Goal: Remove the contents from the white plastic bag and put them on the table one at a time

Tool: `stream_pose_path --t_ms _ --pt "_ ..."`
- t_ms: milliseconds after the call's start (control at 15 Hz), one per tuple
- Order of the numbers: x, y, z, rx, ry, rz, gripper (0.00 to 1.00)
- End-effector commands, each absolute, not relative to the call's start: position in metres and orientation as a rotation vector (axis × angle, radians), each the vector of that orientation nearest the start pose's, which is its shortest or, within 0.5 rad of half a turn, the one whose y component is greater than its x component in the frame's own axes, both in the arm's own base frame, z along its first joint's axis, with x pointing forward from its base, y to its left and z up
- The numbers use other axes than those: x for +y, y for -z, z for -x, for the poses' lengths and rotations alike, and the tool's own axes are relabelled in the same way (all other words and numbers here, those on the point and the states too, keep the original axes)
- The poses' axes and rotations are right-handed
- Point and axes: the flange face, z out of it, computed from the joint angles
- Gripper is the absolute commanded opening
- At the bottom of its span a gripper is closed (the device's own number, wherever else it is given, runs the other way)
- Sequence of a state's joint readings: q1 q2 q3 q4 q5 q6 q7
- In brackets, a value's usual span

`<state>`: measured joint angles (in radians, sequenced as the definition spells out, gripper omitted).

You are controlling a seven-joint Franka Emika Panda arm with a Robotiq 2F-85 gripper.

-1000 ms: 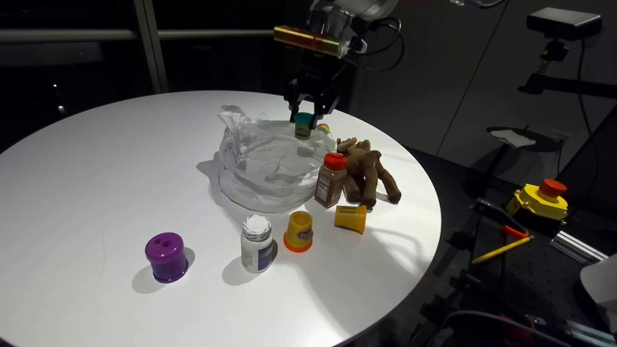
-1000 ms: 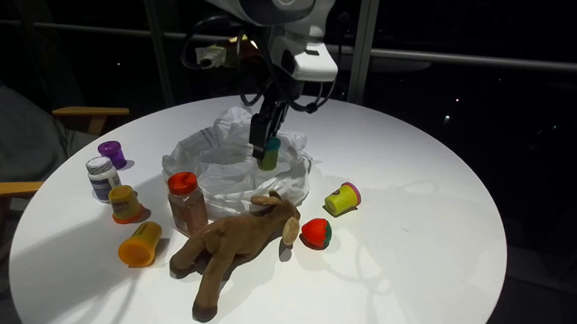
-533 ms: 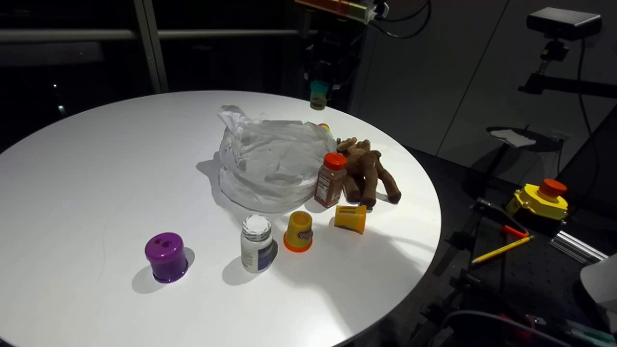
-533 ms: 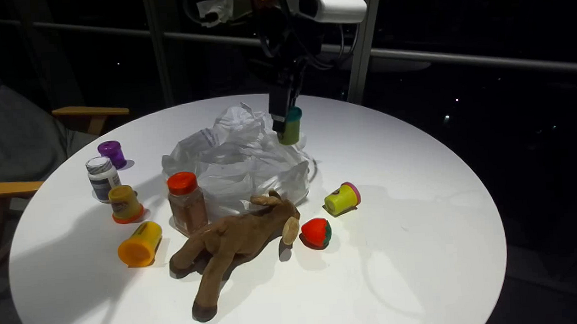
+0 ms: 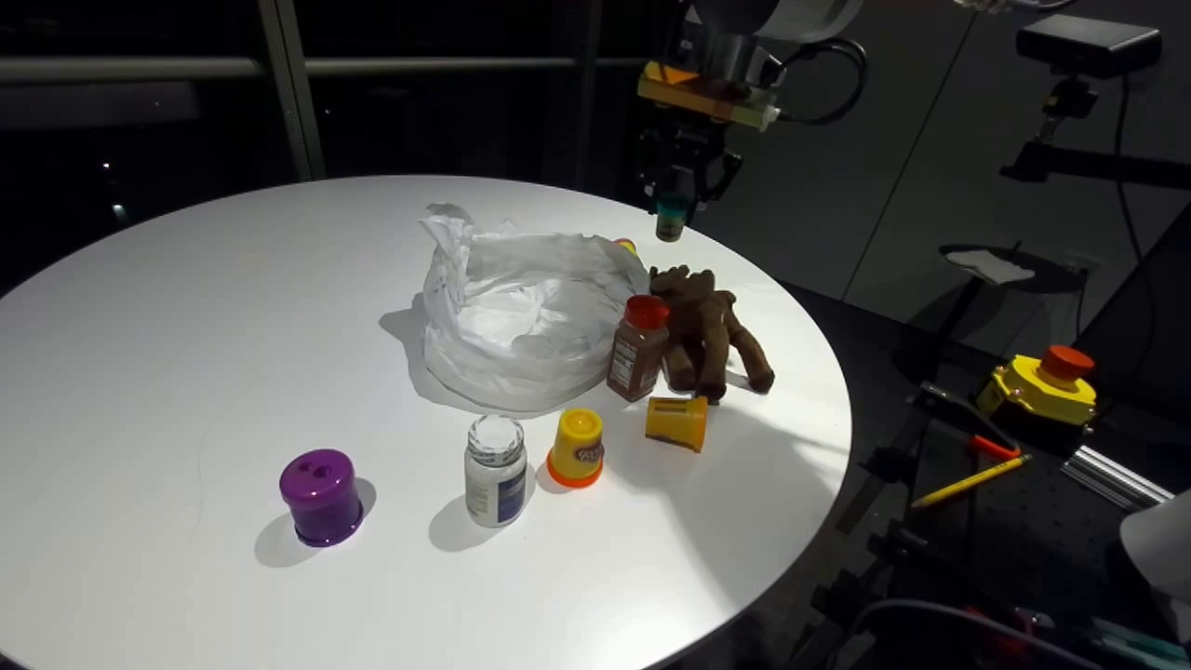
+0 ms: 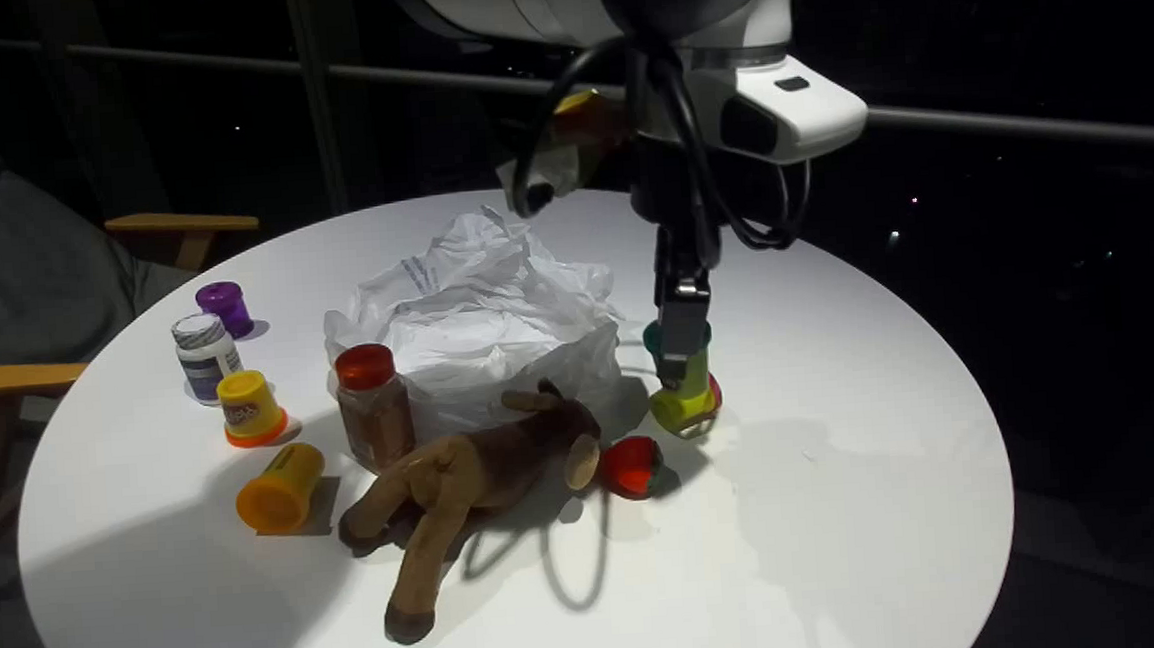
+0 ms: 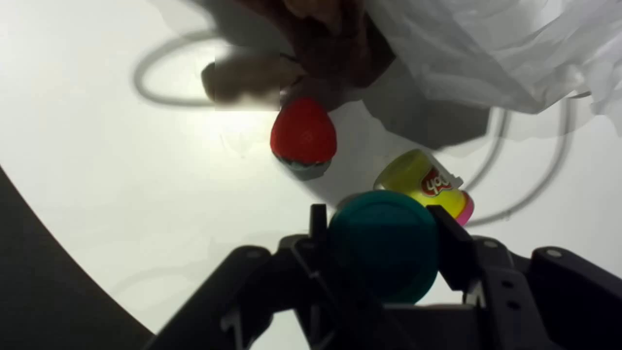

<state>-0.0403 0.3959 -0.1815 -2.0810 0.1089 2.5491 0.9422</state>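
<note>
bag (image 5: pixel 512 377) was white | tub lid (image 7: pixel 386 245), wrist-view lower centre, was teal | strawberry (image 7: pixel 303 133) was red | plush (image 6: pixel 476 475) was brown

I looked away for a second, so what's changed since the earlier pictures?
The end effector has carried the teal-lidded tub out from over the white plastic bag, rightward in both exterior views, toward the lying pink-lidded yellow tub, without letting go. The bag, plush animal and toy strawberry stayed put.

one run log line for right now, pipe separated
gripper: shut on teal-lidded tub | tub: clear of white plastic bag, held above table | release: not yet
</note>
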Motion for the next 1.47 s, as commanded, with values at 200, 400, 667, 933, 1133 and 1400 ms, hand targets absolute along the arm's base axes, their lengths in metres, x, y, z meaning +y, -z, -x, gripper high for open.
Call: stream_pose_path --t_ms 200,400,667,933,1133,1400 --pt "-0.187 -0.215 -0.588 1.745 0.170 2.581 0.23" --pt "-0.200 -0.208 -0.601 1.742 0.187 2.593 0.23" --pt "-0.205 -0.203 -0.620 1.721 0.202 2.621 0.23" --pt "-0.205 -0.194 -0.630 1.618 0.158 2.744 0.23" --pt "-0.209 -0.188 -0.633 1.567 0.140 2.856 0.23" --pt "-0.216 -0.186 -0.638 1.508 0.189 3.006 0.81"
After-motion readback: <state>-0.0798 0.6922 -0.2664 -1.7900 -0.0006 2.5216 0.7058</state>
